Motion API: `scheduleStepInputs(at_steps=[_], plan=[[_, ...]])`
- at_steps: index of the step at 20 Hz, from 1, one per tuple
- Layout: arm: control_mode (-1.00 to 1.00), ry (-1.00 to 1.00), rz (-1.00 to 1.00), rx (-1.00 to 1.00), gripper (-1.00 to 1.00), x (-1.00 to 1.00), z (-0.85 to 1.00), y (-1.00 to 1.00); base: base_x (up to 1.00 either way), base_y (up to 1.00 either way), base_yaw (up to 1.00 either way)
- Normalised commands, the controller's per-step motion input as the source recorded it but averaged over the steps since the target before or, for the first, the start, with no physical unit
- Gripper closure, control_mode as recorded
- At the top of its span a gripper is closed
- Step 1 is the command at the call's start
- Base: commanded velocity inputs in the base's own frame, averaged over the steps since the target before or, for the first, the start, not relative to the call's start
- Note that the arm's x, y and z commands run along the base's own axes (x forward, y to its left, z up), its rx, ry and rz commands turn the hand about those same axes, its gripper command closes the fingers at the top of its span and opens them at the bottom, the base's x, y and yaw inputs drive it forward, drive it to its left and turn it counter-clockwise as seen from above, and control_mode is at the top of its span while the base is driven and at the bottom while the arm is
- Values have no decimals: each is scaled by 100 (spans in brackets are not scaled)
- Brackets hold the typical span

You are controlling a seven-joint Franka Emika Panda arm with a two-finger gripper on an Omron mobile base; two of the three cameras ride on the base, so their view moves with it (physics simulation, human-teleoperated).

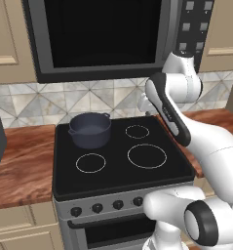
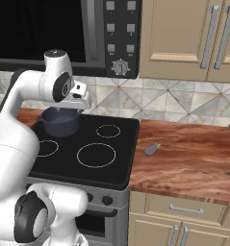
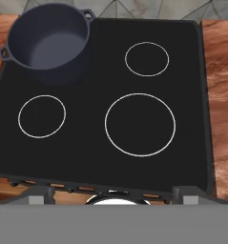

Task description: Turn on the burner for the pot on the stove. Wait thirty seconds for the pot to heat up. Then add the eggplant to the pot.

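The pot (image 1: pixel 90 129) sits upright on the stove (image 1: pixel 118 166) at its back-left ring, toward 10 o'clock on the glass, its two handles lined up from 8 to 2 o'clock in the hand view. The eggplant (image 2: pixel 152 149) lies on the wooden worktop (image 2: pixel 193 163) just right of the stove, its long axis running 8 to 2 o'clock, stem toward 2. The pincer (image 3: pixel 113 198) hangs spread wide above the stove's front edge.

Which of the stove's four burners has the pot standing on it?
The rear-left burner: the pot sits there, hiding its ring. The other three, front-left, front-right and rear-right, show bare white rings.
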Motion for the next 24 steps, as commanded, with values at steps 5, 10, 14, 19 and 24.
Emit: scheduleStepInputs(at_steps=[5, 10, 14, 19, 24], plan=[[-100, 0, 0, 0, -100, 0, 0, 0, 0, 0, 0], [-100, 0, 0, 0, -100, 0, 0, 0, 0, 0, 0], [-100, 0, 0, 0, -100, 0, 0, 0, 0, 0, 0], [-100, 0, 0, 0, -100, 0, 0, 0, 0, 0, 0], [-100, 0, 0, 0, -100, -1, 0, -1, 0, 0, 0]])
